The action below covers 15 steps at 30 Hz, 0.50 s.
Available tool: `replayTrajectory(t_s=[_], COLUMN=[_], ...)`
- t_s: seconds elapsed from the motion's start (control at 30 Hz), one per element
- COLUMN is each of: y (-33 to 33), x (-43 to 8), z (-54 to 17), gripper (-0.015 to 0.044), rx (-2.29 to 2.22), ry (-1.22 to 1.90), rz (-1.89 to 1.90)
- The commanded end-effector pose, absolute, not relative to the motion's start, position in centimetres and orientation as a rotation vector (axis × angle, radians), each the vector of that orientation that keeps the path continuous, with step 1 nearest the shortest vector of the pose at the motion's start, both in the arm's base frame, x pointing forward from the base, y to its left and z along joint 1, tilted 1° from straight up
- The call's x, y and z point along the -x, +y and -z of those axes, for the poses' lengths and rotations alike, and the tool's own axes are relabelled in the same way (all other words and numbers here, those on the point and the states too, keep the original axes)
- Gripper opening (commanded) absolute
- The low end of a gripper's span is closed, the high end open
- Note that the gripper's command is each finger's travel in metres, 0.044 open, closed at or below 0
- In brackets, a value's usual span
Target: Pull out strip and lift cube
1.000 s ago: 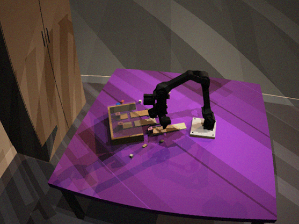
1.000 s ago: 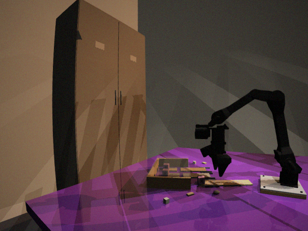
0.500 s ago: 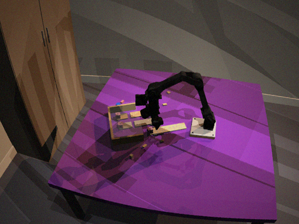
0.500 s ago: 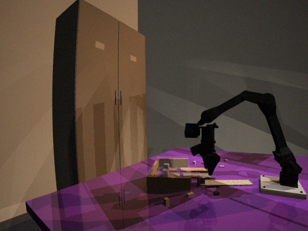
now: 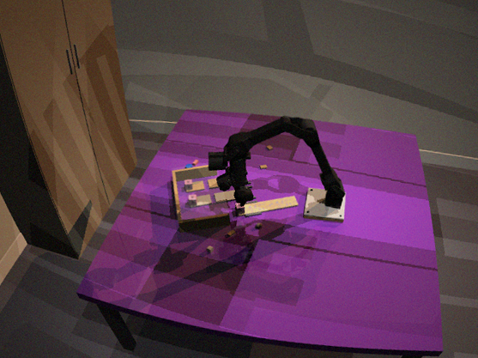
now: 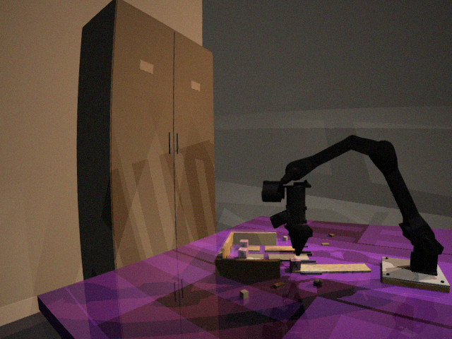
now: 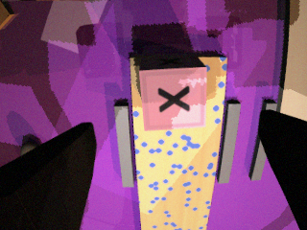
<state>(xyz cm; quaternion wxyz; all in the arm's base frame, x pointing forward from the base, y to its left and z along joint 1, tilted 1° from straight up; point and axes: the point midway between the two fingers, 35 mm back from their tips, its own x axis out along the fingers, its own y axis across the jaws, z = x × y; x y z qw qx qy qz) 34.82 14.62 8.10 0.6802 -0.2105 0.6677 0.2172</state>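
The pincer [image 7: 175, 144] hangs nose-down over the pulled-out strip [image 5: 270, 205], its fingers spread fairly wide and gripping nothing. The labelled cube [image 7: 175, 98] (pink, marked with a black X) sits on the end of that yellow, blue-speckled strip nearest the tray [image 5: 177, 196], and in the wrist view it lies between the two dark fingers but ahead of them, not touching either. The strip lies flat on the purple bench [image 5: 354, 270], outside the tray and pointing toward the arm's base plate [image 5: 324, 205]. Two more pink cubes [image 6: 243, 243] remain inside the tray beside shorter strip pieces [image 5: 224, 195].
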Motion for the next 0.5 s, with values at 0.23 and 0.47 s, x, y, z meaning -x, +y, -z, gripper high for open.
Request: replayTrajectory(t_s=[0.23,0.47], y=[14.8,14.8], x=[-35.1,-35.1], z=[-6.3,-5.2], gripper=[0.0250,0.0250], rx=[0.469,0.469], ry=[1.497,1.497], rz=[-0.482,-0.482])
